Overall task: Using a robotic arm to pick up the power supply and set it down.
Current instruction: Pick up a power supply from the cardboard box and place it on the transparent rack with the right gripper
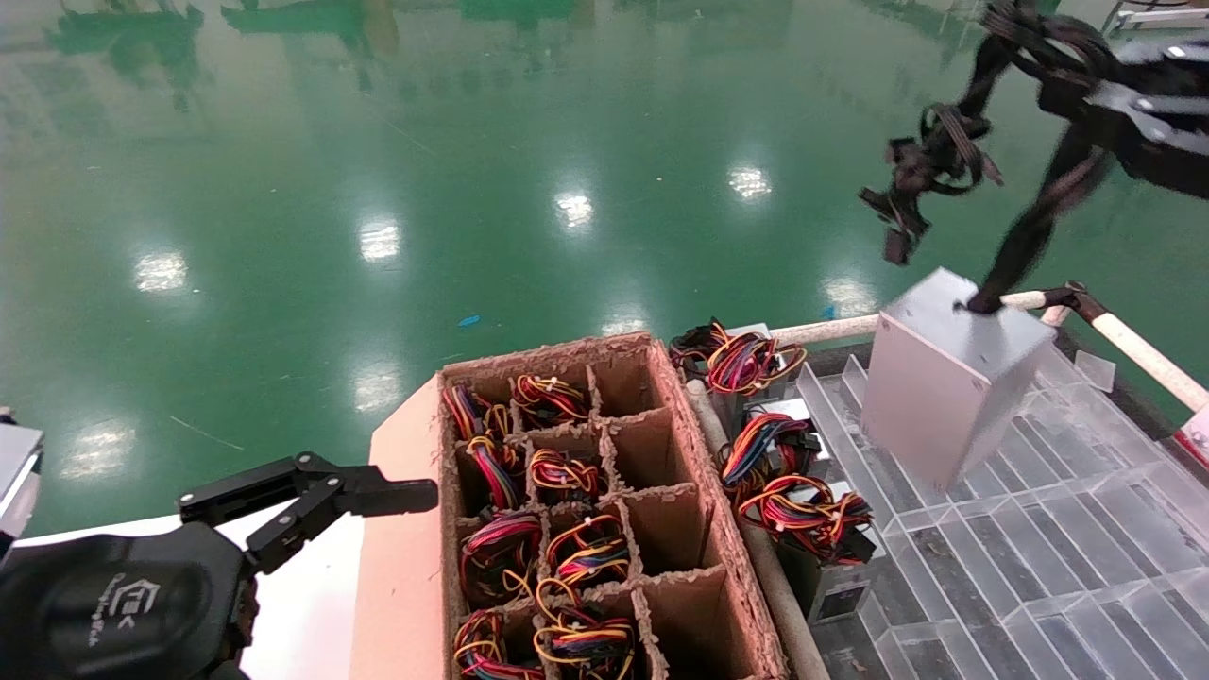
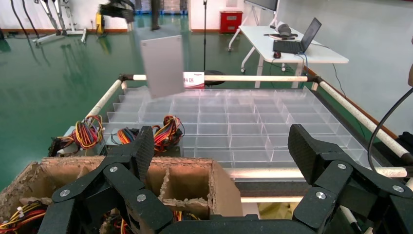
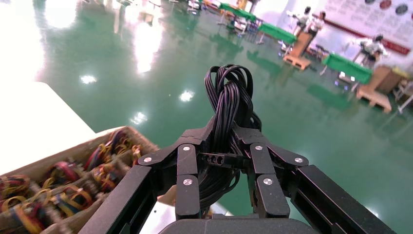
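Left hand (image 1: 354, 501) idle; right hand (image 3: 221, 158) clamps power supply (image 1: 945, 378) cables.

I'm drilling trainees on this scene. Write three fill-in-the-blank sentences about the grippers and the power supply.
1. The right gripper is shut on the power supply's black ____.
2. The power supply hangs above the clear ____ tray.
3. The left gripper, beside the cardboard box, is ____.

Missing words: cables; compartment; open

Head camera looks down; both wrist cameras look forward, sharing the cardboard box (image 1: 576, 491)
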Robot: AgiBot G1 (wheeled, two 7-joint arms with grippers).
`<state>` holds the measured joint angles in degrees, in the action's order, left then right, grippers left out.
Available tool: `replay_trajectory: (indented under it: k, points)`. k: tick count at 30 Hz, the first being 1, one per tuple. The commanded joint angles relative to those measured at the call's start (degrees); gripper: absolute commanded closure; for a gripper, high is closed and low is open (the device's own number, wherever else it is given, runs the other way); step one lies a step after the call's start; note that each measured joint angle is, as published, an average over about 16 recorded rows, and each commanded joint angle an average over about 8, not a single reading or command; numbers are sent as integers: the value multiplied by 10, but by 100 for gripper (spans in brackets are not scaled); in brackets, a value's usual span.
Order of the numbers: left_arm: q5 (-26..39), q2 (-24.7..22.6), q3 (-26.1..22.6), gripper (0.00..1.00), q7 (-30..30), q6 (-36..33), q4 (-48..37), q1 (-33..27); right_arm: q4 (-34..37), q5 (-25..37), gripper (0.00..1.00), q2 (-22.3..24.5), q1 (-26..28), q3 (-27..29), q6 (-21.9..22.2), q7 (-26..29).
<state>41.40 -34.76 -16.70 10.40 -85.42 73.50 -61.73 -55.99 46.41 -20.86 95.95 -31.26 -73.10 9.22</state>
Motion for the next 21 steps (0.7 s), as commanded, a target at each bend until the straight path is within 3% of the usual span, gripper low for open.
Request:
replay_trajectory:
  k: [1, 11, 21]
  points:
    - [0, 0, 0, 0, 0, 0, 0, 0, -38, -20, 100, 32, -29, 7, 12, 20]
    - [0, 0, 0, 0, 0, 0, 0, 0, -113, -167, 100, 164, -188, -5, 83, 0]
    - [-1, 0, -1, 0, 0, 0, 0, 0, -92, -320, 100, 215, -292, -82, 109, -108]
